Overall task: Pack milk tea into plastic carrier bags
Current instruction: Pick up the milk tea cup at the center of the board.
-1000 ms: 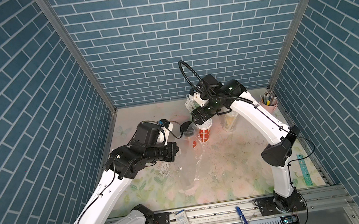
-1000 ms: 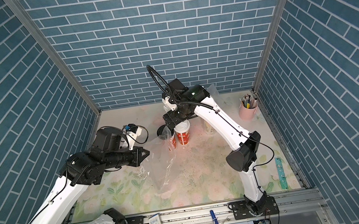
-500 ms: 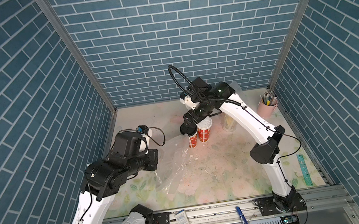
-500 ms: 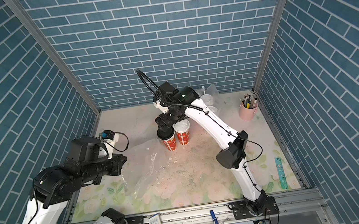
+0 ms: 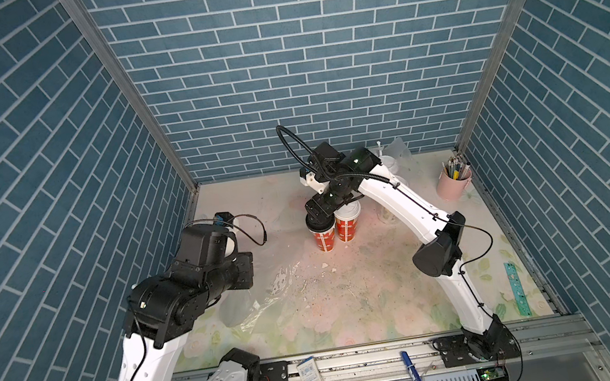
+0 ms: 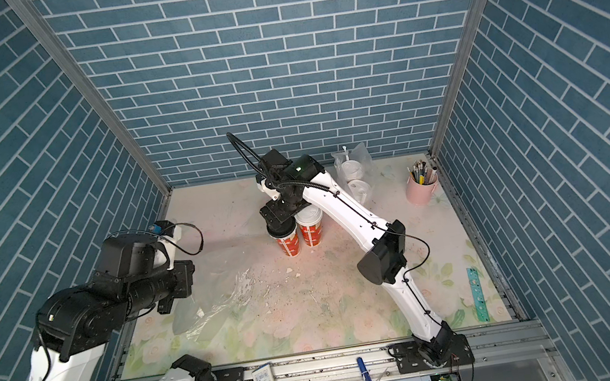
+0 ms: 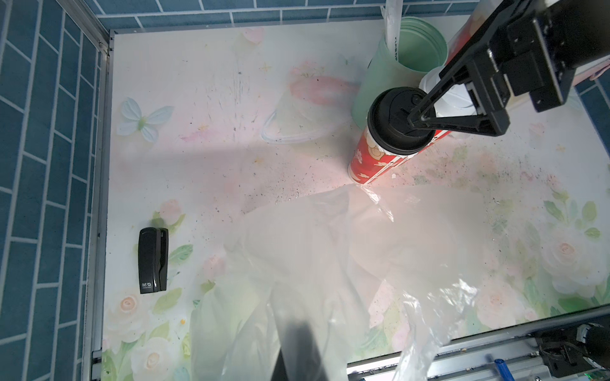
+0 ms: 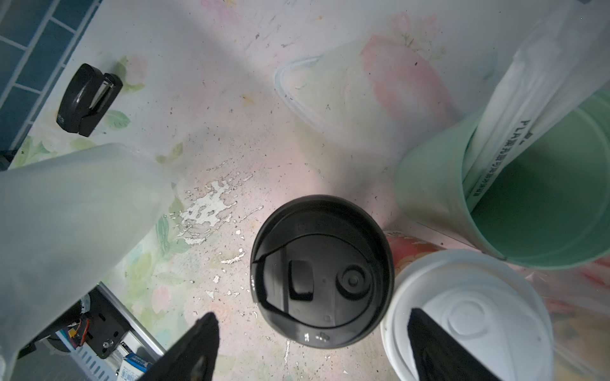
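Pinched shut on the thin clear plastic bag (image 7: 330, 264), my left gripper (image 7: 297, 349) is pulling it back. My right gripper (image 8: 312, 333), wide apart, is moving in, with the black-lidded red paper cup (image 8: 321, 270) right under it, so I think grabbing comes next.

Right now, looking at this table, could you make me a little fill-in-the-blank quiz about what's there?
The right gripper hovers open over the red cup whose lid is ___.
Next to it, the other red cup has a ___ lid.
The mint-green cup holds wrapped ___.
The left gripper is shut on a clear plastic ___.
Missing words: black; white; straws; bag.
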### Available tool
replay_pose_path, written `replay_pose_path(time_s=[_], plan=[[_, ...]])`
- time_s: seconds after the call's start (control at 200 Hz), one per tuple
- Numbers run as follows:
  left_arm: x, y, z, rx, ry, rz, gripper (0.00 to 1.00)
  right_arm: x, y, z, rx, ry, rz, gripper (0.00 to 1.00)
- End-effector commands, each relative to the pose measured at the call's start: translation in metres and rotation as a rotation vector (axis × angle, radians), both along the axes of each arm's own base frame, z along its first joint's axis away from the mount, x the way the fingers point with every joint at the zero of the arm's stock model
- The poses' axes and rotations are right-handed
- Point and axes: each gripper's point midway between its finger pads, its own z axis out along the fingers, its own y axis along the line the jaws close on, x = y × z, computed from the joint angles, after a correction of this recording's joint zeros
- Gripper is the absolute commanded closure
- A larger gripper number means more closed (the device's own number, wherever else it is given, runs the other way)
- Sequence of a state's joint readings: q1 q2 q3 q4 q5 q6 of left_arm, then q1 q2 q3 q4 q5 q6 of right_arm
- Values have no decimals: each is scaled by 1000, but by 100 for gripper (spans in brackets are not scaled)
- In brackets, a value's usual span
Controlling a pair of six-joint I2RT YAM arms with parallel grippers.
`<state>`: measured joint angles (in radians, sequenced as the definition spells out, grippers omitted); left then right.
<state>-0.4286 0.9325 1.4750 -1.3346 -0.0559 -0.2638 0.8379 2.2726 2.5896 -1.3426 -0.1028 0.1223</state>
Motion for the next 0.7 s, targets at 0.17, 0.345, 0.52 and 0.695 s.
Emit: replay_pose_path(time_s=[0.17,0.345,0.52,0.695], plan=[[5,0,-9,13,21,0,100,6,7,-2,-47,-88,37,10],[5,-2,-10,-1,18,-5,100,3,11,-7,-55,-82,52,10],[7,-4,-13,-8,28,-11,100,3,12,-14,-77,-86,60,9],[9,-5,-14,-16,28,-12,100,5,10,-18,-103,-96,56,10]])
